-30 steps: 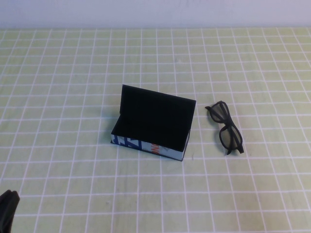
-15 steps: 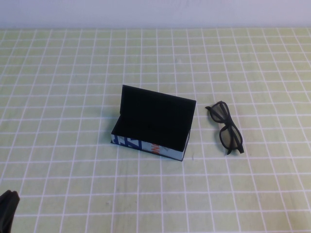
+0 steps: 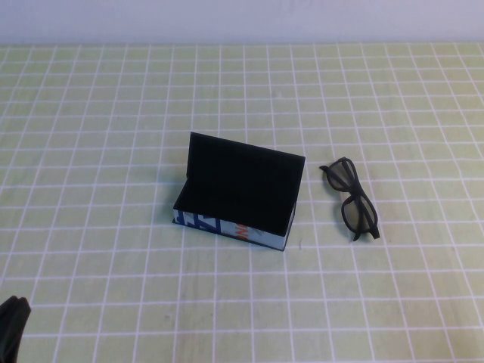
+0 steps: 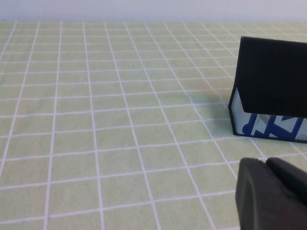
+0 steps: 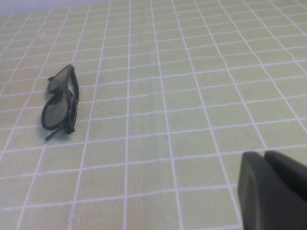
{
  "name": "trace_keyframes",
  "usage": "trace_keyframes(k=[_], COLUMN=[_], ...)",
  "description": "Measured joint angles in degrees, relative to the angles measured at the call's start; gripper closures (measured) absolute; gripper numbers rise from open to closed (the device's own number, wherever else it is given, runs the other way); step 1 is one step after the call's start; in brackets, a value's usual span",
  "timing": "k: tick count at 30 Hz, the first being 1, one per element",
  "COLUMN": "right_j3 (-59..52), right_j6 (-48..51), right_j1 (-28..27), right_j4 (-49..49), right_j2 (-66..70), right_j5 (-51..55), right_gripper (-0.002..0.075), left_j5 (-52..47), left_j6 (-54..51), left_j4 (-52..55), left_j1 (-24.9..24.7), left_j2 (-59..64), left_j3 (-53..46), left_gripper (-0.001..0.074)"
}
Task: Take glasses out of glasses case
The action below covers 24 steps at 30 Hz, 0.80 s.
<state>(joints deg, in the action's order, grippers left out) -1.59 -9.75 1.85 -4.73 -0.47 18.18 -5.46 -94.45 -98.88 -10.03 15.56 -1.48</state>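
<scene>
The glasses case point(image 3: 236, 203) stands open in the middle of the table, lid upright, black lining bare, white side with blue and orange marks facing me. It also shows in the left wrist view point(image 4: 271, 98). The black glasses point(image 3: 351, 198) lie folded on the cloth just right of the case, outside it; they also show in the right wrist view point(image 5: 60, 101). My left gripper point(image 4: 266, 165) is shut and empty, parked at the near left corner point(image 3: 10, 327). My right gripper point(image 5: 265, 157) is shut and empty, well to the near right of the glasses, out of the high view.
A green cloth with a white grid point(image 3: 113, 113) covers the whole table. A pale wall point(image 3: 242, 19) runs along the far edge.
</scene>
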Motion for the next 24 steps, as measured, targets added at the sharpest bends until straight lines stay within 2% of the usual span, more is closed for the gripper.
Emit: trace_keyframes(k=[14,16,17,19,22,24], right_j3=[0.0,0.0,0.0,0.0,0.0,0.0], right_j6=[0.0,0.0,0.0,0.0,0.0,0.0], right_j1=[0.0,0.0,0.0,0.0,0.0,0.0], right_j4=[0.0,0.0,0.0,0.0,0.0,0.0], right_j2=[0.0,0.0,0.0,0.0,0.0,0.0], right_j5=[0.0,0.0,0.0,0.0,0.0,0.0], right_gripper=[0.0743,0.0743,0.0743,0.0743,0.0743,0.0743], left_j5=[1.04,2.98,3.71,4.66,3.32,0.85], left_j6=[-0.22,2.84,6.7,23.0,54.39,73.83], left_j4=[0.0,3.64,7.52,23.82,59.5,78.76], left_j1=[0.0,0.0,0.0,0.0,0.0,0.0], left_j2=[0.0,0.0,-0.09,-0.67,-2.4,-4.67], left_j3=[0.0,0.0,0.0,0.0,0.0,0.0], left_gripper=[0.0739,0.0739,0.0739,0.0739,0.0739,0.0739])
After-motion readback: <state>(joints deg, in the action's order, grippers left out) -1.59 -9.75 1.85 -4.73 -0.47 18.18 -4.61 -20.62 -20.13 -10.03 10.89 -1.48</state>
